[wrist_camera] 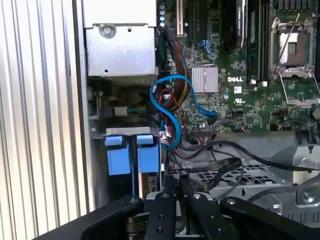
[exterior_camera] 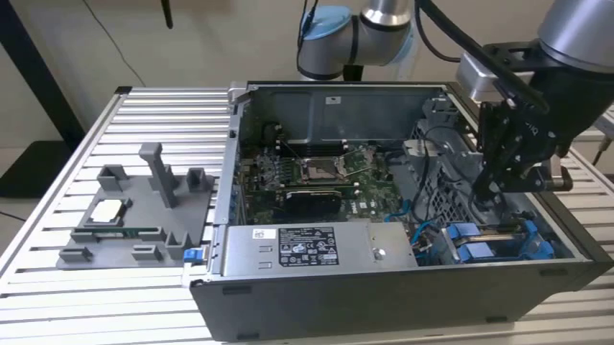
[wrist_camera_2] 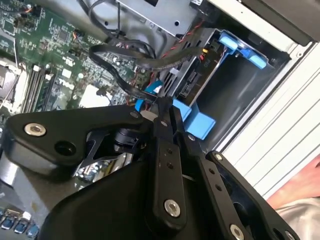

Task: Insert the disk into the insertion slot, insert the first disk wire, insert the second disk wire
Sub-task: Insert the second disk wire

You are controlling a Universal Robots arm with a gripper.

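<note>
On the exterior view's left, a grey fixture (exterior_camera: 134, 215) lies on the slatted table (exterior_camera: 57, 287). In the middle stands the open computer case (exterior_camera: 384, 295), with the motherboard (exterior_camera: 317, 176) inside and the power supply (exterior_camera: 317, 246) at its front wall. Further right, the slot (exterior_camera: 499, 241) with its blue clips sits in the case's front corner on that side. The claw (exterior_camera: 491, 188) hangs just above it, closed on a dark cable (wrist_camera_2: 120, 50). I cannot tell whether the disk sits in the slot.
</note>
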